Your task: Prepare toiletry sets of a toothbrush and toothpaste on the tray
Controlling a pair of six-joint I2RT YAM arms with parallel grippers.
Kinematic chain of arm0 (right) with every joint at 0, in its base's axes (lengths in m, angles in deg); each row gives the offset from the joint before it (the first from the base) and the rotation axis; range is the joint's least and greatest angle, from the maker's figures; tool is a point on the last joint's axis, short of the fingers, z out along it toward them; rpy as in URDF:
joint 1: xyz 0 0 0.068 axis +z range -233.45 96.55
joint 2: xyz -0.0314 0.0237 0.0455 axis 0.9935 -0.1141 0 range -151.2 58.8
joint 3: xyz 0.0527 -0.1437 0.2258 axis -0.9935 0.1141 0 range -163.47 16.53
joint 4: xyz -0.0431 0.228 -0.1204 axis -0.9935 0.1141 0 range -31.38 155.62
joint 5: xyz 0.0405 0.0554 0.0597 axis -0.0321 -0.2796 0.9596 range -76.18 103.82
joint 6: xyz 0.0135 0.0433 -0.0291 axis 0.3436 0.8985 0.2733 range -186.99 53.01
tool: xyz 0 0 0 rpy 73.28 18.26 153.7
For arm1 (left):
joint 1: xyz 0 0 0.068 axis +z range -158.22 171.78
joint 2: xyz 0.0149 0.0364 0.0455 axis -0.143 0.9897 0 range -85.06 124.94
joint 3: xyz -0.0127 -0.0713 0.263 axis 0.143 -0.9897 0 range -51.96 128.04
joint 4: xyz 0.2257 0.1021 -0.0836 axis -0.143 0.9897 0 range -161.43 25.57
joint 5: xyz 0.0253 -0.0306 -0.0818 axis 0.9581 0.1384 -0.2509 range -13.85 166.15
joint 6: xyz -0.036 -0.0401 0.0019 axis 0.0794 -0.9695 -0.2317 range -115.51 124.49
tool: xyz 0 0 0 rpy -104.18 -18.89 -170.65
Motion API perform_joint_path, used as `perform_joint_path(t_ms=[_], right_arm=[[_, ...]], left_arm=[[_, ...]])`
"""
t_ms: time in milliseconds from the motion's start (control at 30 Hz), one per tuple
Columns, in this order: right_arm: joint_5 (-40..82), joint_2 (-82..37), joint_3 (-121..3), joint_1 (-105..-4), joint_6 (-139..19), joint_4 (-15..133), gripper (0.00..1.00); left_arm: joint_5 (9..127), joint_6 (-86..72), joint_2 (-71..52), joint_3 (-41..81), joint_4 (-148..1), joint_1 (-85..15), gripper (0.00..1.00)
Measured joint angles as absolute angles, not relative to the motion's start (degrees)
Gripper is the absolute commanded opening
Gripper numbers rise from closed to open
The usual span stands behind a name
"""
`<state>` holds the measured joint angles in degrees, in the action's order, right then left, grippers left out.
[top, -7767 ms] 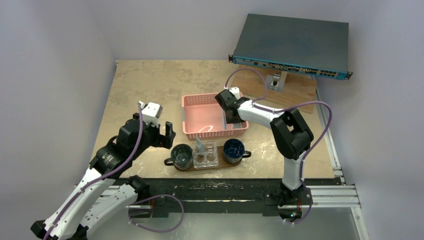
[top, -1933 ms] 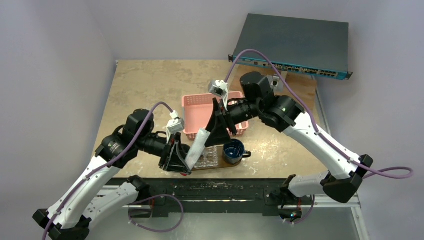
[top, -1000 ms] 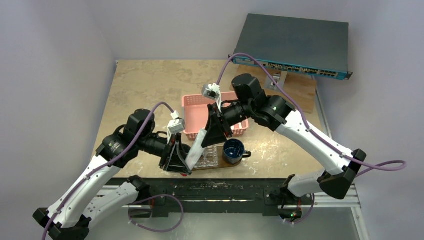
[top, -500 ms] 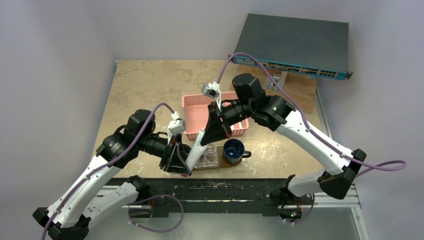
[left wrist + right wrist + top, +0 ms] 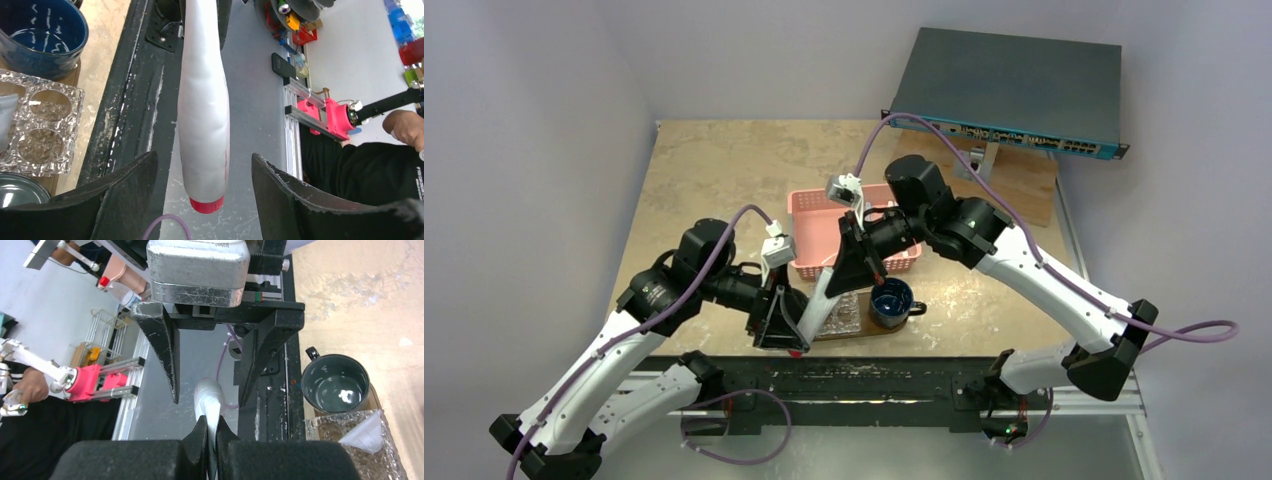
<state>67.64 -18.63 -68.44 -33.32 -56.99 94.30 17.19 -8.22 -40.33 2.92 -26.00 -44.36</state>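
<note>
Toothpaste (image 5: 816, 303), a white tube with a red cap, is being pinched at its flat end by the closed right gripper (image 5: 836, 268) and is being held slanted in the air over the tray (image 5: 74, 79). Its capped end is being flanked by the fingers (image 5: 135, 195) of the left gripper (image 5: 789, 335), which are being held wide apart and clear of the tube. A blue mug (image 5: 891, 300) and a glass holder (image 5: 844, 312) are being carried by the tray.
</note>
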Motion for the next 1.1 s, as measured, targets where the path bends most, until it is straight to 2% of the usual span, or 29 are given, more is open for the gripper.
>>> perform_joint_path(t_ms=[367,500,667,833,1100], right_arm=[[56.5,-16.4,-69.1,-31.1,-58.1,102.0,0.00],[49.1,-16.1,-70.4,-28.4,-58.3,106.0,0.00],[38.5,-16.1,-72.6,-25.5,-58.0,111.0,0.00],[27.9,-16.2,-75.2,-22.9,-57.3,115.1,0.00],[12.7,-20.2,-76.0,-20.6,-55.1,118.2,0.00]], left_arm=[[31.3,-8.9,-41.9,4.0,-26.8,-44.4,0.75],[37.7,-9.6,-43.5,4.6,-27.2,-44.4,0.83],[44.2,-9.9,-45.2,4.6,-27.2,-44.4,0.85],[50.2,-10.3,-47.4,4.4,-27.5,-44.4,1.00],[58.1,-11.9,-52.0,1.6,-29.0,-44.4,1.00]])
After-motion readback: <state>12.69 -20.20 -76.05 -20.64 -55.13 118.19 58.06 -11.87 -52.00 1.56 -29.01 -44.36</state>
